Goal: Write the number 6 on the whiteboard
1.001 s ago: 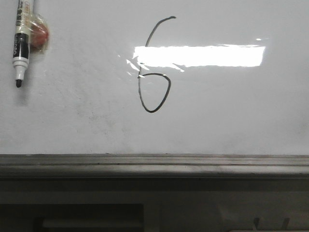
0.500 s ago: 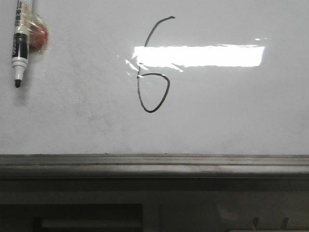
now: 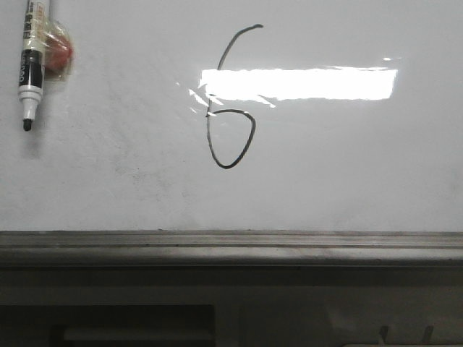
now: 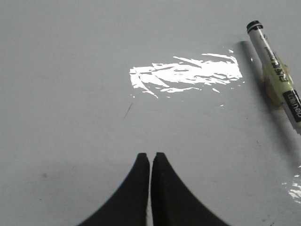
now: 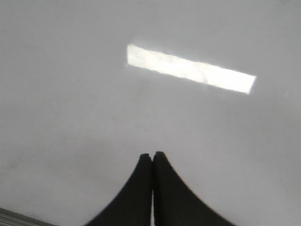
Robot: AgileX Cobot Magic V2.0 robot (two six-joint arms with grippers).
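The number 6 is drawn in thin black line on the whiteboard, left of centre in the front view, its upstroke crossing a bright reflection. A black-tipped marker pen hangs at the board's upper left, tip down; it also shows in the left wrist view. My left gripper is shut and empty, facing bare board beside the pen. My right gripper is shut and empty, facing bare board. Neither gripper shows in the front view.
A reddish round thing under clear tape sits behind the pen. A grey metal tray edge runs along the board's bottom. A bright rectangular reflection lies across the board.
The pen has not moved. The drawn 6 is unchanged.
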